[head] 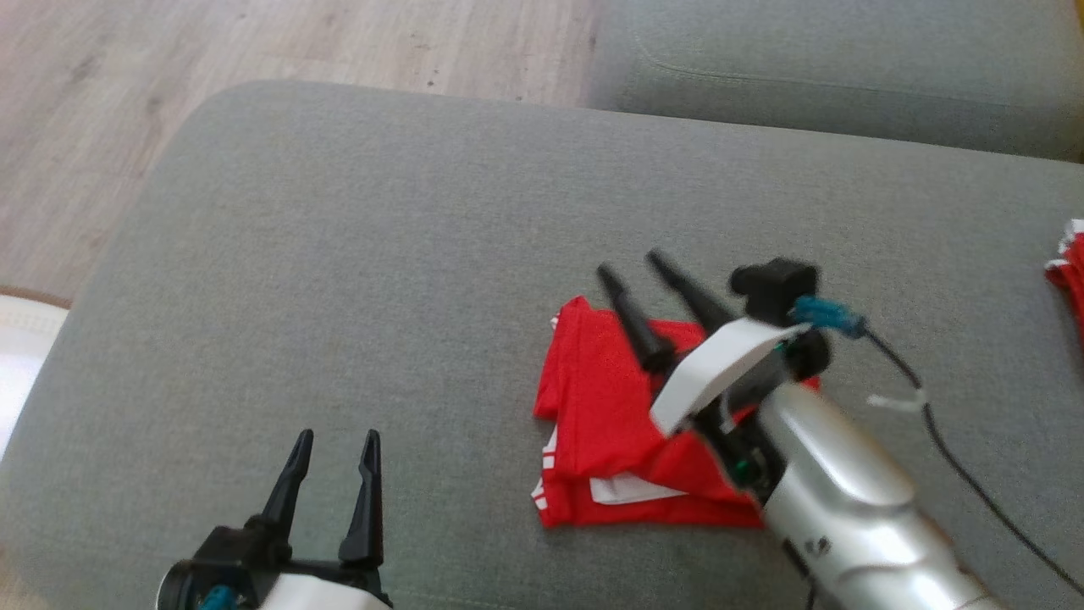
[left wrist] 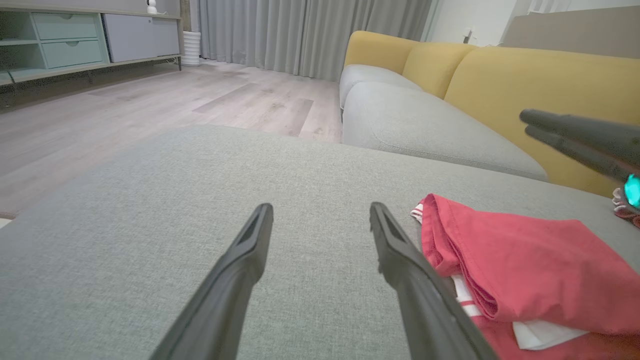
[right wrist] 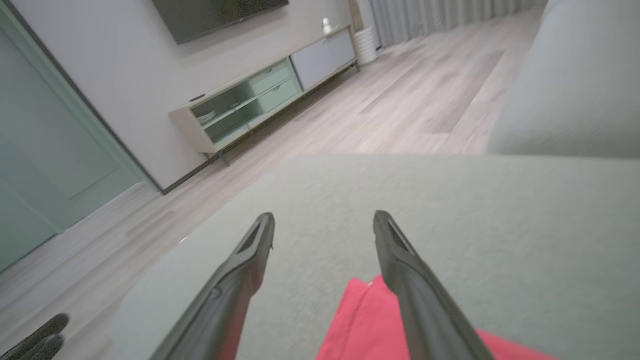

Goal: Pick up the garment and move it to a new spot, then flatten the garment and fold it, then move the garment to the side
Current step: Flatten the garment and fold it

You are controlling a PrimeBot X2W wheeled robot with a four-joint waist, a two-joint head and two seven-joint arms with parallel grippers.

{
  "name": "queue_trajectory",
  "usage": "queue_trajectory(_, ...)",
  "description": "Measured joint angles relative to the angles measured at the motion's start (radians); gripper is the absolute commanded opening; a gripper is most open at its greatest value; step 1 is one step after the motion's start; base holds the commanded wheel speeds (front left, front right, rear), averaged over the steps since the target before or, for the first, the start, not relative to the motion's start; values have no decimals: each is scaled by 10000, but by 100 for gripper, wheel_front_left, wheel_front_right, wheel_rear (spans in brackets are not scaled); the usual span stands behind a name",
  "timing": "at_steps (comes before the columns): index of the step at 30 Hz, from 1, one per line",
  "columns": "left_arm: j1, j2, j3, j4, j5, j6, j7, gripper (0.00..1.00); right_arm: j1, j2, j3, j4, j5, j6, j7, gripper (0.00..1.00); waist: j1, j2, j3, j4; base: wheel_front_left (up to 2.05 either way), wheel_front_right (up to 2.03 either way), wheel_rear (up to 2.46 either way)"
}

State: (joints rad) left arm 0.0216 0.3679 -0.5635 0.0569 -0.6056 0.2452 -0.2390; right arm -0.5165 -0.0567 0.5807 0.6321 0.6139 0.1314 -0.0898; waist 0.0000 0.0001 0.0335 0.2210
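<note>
The folded red garment with white striped trim (head: 601,424) lay on the broad grey fabric cushion (head: 339,254), at about 4 o'clock from the cushion's middle in the head view. It made a compact, nearly square bundle. Its folded edge ran roughly from 12 to 6 o'clock along the side toward 9 o'clock, and the white hems showed at the corner toward 7 o'clock. The right forearm covered its 3 o'clock side, so its long axis could not be told for certain.

Bare cushion stretched from the garment toward 9, 10 and 12 o'clock. The cushion's rounded rim met the pale wooden floor (head: 169,59) at 10 to 11 o'clock, and a second grey cushion (head: 847,68) stood at 1 o'clock. Another red cloth (head: 1069,271) lay well apart, at the 3 o'clock edge.

The right gripper (head: 630,264) hung over the garment, its fingers pointing toward 11 o'clock with the tips past the bundle's far edge. Its fingers were spread wide with no cloth between them. Whether they touched the fabric below could not be told. The left gripper (head: 337,440) sat at 7 o'clock over bare cushion, fingers pointing to 12 o'clock, spread just as wide and holding nothing, with the garment just beside it toward 3 o'clock.
</note>
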Motion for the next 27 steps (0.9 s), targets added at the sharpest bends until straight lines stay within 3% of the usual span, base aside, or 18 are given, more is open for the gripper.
queue_trajectory(3,-10,-10,-67,4,61,0,0,100,-105,-6,-1099,102,-1321,0,-355,100,0,0,-7,-185,0,0,0)
queue_trajectory(9,-206,-31,-142,65,86,0,0,100,137,-21,-2694,-297,-2778,0,-426,100,0,0,-25,-508,0,0,0)
queue_trajectory(15,-454,-169,-127,305,84,4,0,100,1656,-19,-4157,-1492,-4228,0,-422,100,0,0,-206,-890,0,0,0)
queue_trajectory(27,-60,-401,384,729,-127,-79,-90,100,4894,79,-5419,-3749,-4328,0,-353,100,-1,0,-753,-1588,0,0,0)
